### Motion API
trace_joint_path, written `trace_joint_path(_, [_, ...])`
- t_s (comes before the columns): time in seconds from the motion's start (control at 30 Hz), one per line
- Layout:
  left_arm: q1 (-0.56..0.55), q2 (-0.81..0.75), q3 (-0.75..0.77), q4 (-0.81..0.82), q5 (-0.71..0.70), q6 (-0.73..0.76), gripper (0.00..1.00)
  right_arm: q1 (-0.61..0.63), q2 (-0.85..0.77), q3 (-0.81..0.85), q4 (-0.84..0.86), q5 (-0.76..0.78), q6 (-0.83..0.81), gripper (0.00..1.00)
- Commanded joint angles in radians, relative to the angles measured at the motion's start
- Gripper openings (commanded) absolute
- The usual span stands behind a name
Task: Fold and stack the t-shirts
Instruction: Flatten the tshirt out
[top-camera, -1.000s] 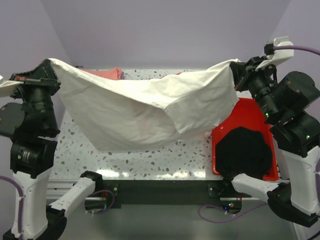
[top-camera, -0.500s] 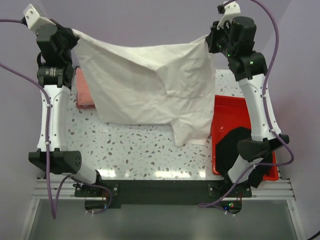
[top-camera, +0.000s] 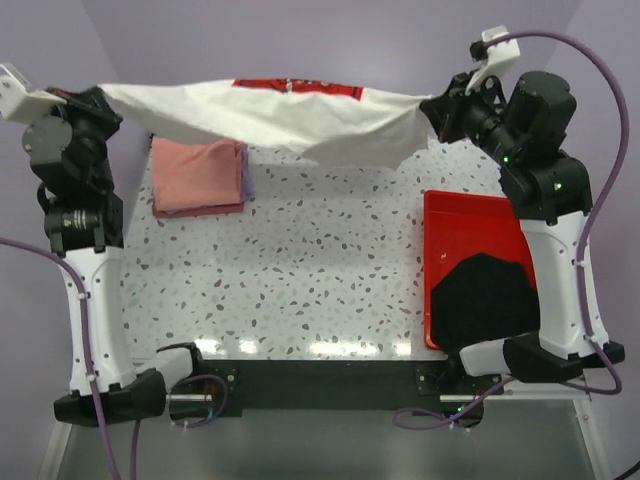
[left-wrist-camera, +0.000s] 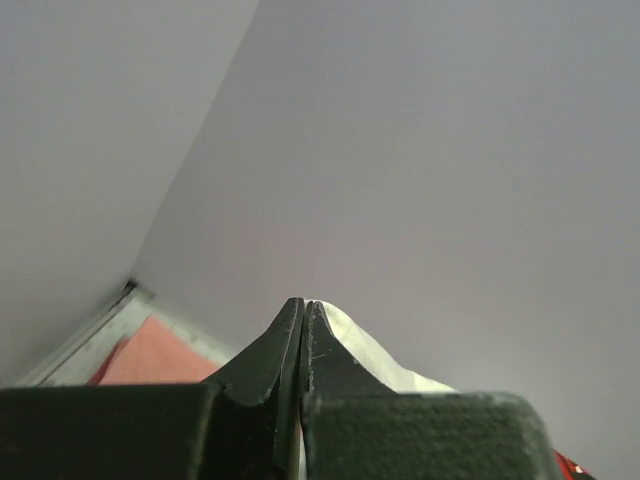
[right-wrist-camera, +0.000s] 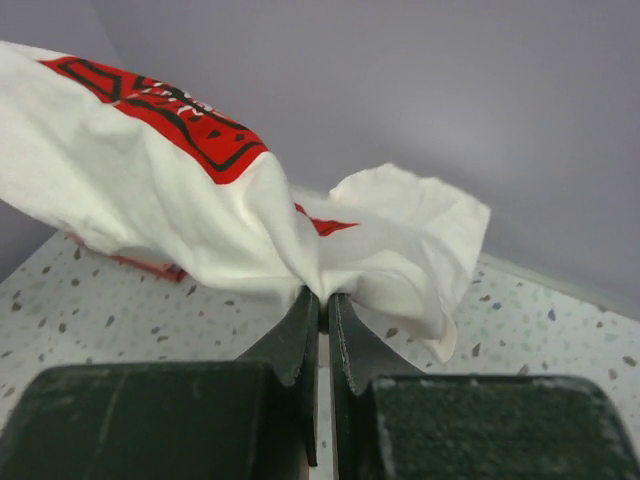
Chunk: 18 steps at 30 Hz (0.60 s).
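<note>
The cream-white t-shirt (top-camera: 270, 120) with a red square print hangs stretched in the air across the back of the table. My left gripper (top-camera: 100, 95) is shut on its left end; in the left wrist view (left-wrist-camera: 303, 305) only a white edge (left-wrist-camera: 365, 350) shows beside the shut fingers. My right gripper (top-camera: 432, 108) is shut on its right end, bunched cloth (right-wrist-camera: 250, 215) at the fingertips (right-wrist-camera: 323, 296). The salmon-pink t-shirt (top-camera: 197, 175) lies folded at the back left on the lavender one (top-camera: 244, 170), of which only an edge shows.
A red plastic tray (top-camera: 450, 215) holding a black thing (top-camera: 485, 300) sits at the right of the speckled table (top-camera: 320, 290). Purple walls stand close behind and at both sides.
Both grippers have moved back and lowered, pulling the white shirt from a hanging drape into a taut band at the back. Its red print now faces up.
</note>
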Motion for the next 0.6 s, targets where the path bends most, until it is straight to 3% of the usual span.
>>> trace_joint_path(0.0, [0.01, -0.125, -0.287, 0.014, -0.098, 0.007, 0.0, -0.002, -0.094, -0.25, -0.116, -0.11, 0.069, 0.0])
trace_joint_path(0.1, [0.012, -0.267, -0.542, 0.002, -0.132, -0.023, 0.0, 0.0, -0.191, -0.527, -0.095, -0.167, 0.129, 0.0])
trace_joint_path(0.2, [0.012, -0.376, -0.731, -0.051, -0.232, -0.092, 0.0, -0.002, -0.261, -0.7, -0.073, -0.208, 0.161, 0.0])
trace_joint_path(0.3, [0.012, -0.436, -0.893, -0.048, -0.202, -0.149, 0.0, 0.0, -0.242, -0.819, -0.056, -0.181, 0.164, 0.02])
trace_joint_path(0.4, [0.012, -0.433, -1.004, -0.049, -0.206, -0.213, 0.0, 0.0, -0.134, -0.885, -0.009, -0.182, 0.158, 0.04])
trace_joint_path(0.57, [0.012, -0.362, -1.094, -0.114, -0.28, -0.339, 0.0, -0.002, 0.119, -0.859, 0.013, -0.069, 0.163, 0.1])
